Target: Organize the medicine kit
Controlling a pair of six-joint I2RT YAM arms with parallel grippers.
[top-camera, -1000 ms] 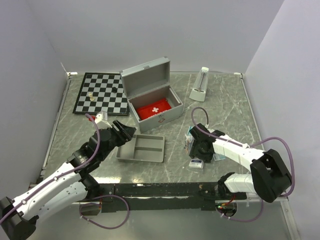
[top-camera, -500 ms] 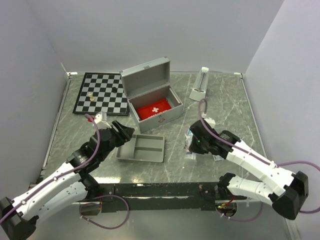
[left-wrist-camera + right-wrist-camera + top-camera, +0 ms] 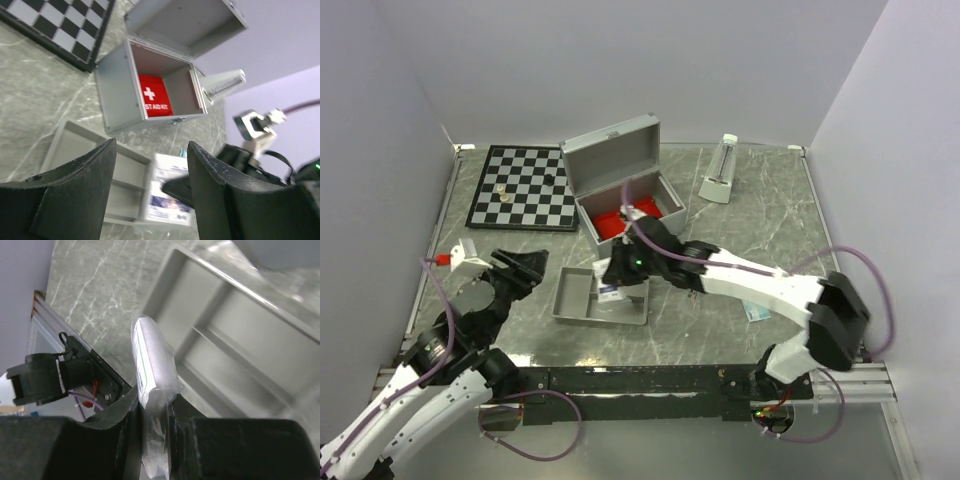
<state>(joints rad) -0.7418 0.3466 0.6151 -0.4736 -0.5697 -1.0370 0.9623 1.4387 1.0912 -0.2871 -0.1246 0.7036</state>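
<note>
Case at rear centre of the grey marble-look table [image 3: 770, 220]: the boxy silver aluminium medicine kit [image 3: 615, 155], lid hinged back, w/ a flat red pouch bearing a white cross [image 3: 154, 95] lying inside. Right gripper [image 3: 156, 410] pinches a slim white packet in clear plastic wrap [image 3: 150, 365] over the shallow grey three-compartment tray [image 3: 570, 298], just in front of the kit; can't tell if packet touches tray. Left gripper [image 3: 518, 262] hangs left of the tray, fingers spread, nothing btwn them. Black-and-white chessboard [image 3: 520, 185] lies rear left, beside the kit.
</note>
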